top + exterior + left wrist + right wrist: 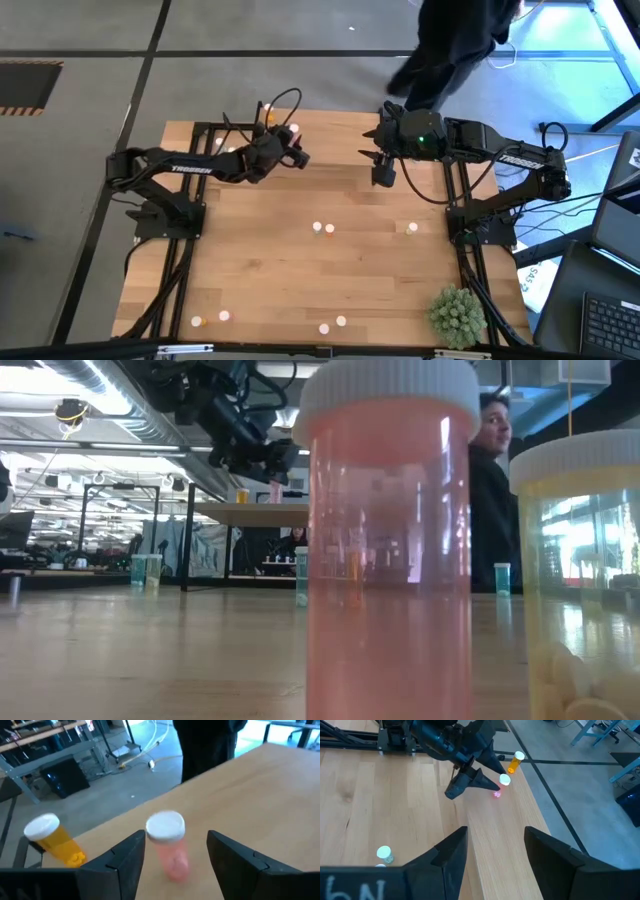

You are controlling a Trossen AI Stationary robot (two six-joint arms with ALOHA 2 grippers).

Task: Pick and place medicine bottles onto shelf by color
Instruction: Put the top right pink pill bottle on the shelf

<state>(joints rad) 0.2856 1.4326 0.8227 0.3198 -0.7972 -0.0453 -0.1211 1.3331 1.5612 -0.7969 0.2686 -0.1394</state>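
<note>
Left gripper (175, 857) hangs over the shelf (260, 785), jaws open either side of the pink bottle (169, 845), not touching; orange bottle (55, 840) stands just beside. Right gripper (492, 852) waits open above the table. You'll likely find these bottles light, rigid, slick plastic that tips easily; take the body below the cap.

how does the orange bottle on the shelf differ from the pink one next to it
The orange bottle has an amber body; the pink bottle is pale pink. The pink bottle stands between the open left gripper's fingers; the orange bottle stands outside them. Both are upright with white caps.
</note>
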